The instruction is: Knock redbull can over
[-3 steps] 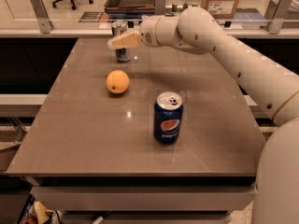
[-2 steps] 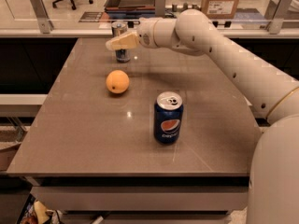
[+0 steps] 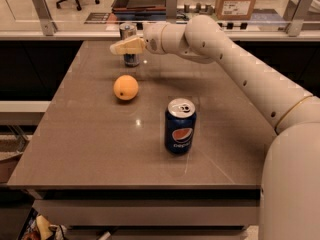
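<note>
The redbull can (image 3: 128, 32), slim and silver-blue, stands upright at the far left part of the table (image 3: 90, 149). My gripper (image 3: 117, 48) reaches in from the right across the front of the can at mid-height, hiding its middle; only the can's top and base show. The gripper's tip points left, just past the can's left side. I cannot tell whether it touches the can.
An orange (image 3: 125, 87) lies in front of the redbull can. A wider dark-blue Pepsi can (image 3: 180, 126) stands upright mid-table. My arm (image 3: 235, 64) spans the right side of the table. A railing and boxes (image 3: 237, 0) stand beyond the far edge.
My gripper has shifted slightly to the left across the redbull can. The can still stands upright; the orange and Pepsi can have not moved.
</note>
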Motion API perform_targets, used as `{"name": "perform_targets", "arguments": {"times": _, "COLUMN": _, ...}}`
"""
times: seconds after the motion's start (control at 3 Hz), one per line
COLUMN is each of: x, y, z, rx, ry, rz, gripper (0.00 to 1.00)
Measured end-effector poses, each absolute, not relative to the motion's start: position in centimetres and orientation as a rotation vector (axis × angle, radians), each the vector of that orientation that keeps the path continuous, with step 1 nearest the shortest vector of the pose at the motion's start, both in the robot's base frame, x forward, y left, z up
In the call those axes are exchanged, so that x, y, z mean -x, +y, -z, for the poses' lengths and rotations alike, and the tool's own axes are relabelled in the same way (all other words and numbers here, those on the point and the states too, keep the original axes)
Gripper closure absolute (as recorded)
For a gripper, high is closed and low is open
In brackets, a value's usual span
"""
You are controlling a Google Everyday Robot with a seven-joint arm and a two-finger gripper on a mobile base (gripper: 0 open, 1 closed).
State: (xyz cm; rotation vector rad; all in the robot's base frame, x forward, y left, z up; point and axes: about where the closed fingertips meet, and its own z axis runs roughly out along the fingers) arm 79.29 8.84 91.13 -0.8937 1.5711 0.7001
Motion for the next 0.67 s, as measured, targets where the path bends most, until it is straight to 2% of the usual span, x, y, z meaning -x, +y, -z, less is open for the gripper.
{"name": "perform_targets", "arguments": {"times": 0.33, "x": -79.34, "y": 9.53, "z": -91.33, "rx": 0.899, "ry": 1.549, "rz": -0.712, "gripper": 0.21}}
{"name": "perform_targets", "arguments": {"times": 0.67, "x": -79.29, "y": 9.85, "z": -91.26, "rx": 0.902, "ry": 1.548, "rz": -0.716, "gripper": 0.45}}
